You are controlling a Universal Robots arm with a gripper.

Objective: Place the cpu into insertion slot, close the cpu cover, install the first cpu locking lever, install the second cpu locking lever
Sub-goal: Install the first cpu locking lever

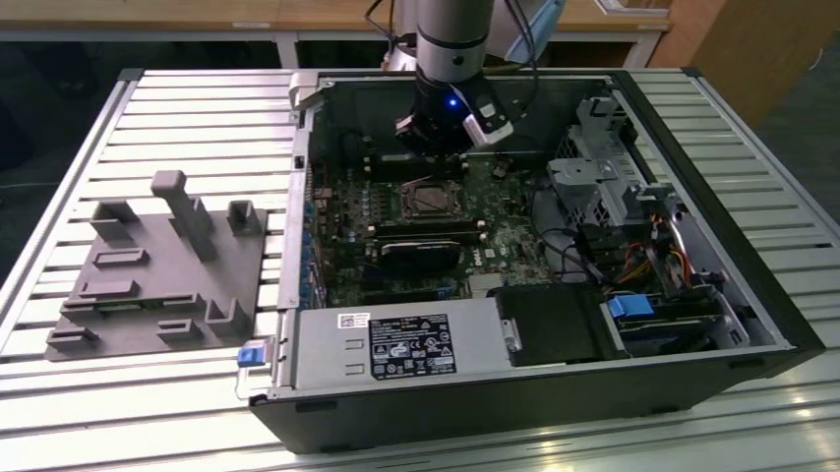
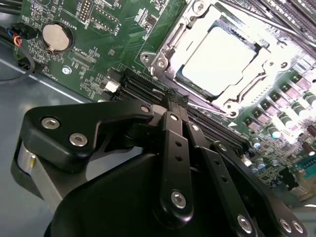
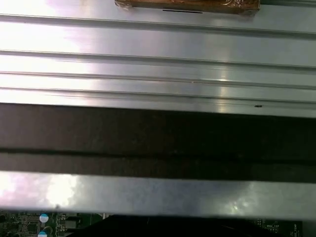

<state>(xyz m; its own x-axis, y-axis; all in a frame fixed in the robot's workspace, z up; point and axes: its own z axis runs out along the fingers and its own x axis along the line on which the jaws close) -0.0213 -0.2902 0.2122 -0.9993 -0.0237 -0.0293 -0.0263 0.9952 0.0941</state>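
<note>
Computer case (image 1: 735, 295), open, on slatted table (image 1: 132, 393). Motherboard (image 2: 98, 44): coin cell (image 2: 55, 37) shown in second wrist view. Gripper (image 2: 175, 101): fingers (image 2: 170, 128) pressed together, empty. Cpu (image 2: 217, 61) seated in insertion slot (image 2: 165, 47), under cpu cover (image 2: 247, 89), just beyond fingertips.

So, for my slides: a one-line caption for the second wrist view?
Gripper poised beside the insertion slot, the cpu seated under the closed cpu cover.
</note>
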